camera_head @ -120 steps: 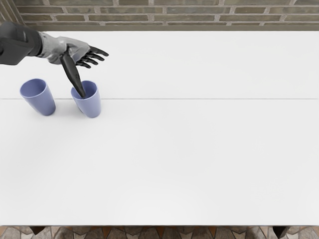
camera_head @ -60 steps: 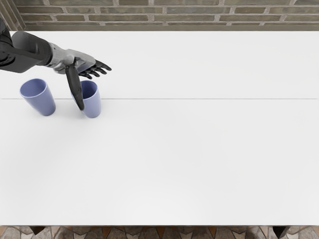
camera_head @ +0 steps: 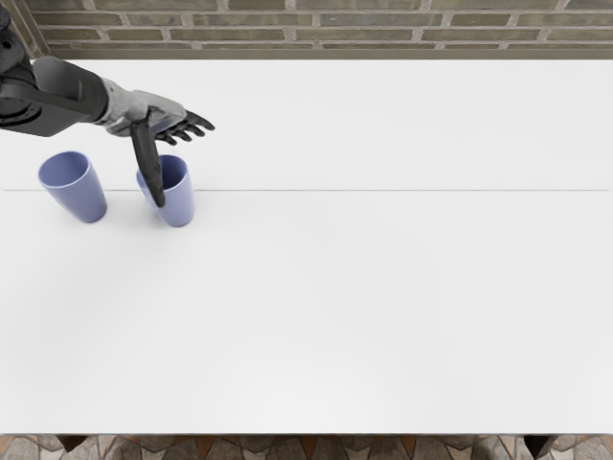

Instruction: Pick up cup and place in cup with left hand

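Head view: we look down on one white bench (camera_head: 383, 297), with one brick wall (camera_head: 316, 34) beyond its far edge. One left arm (camera_head: 72, 88) comes in from the left edge, and its left hand (camera_head: 151, 115) reaches over the bench's far-left part. We count two blue cups upright on the bench, side by side and apart. The left cup (camera_head: 88, 201) shows its bare inner wall; the right cup (camera_head: 179, 206) is partly hidden by the thumb (camera_head: 147, 163). We see the fingers spread apart, gripping neither cup; whether the thumb touches the right cup, we cannot tell.
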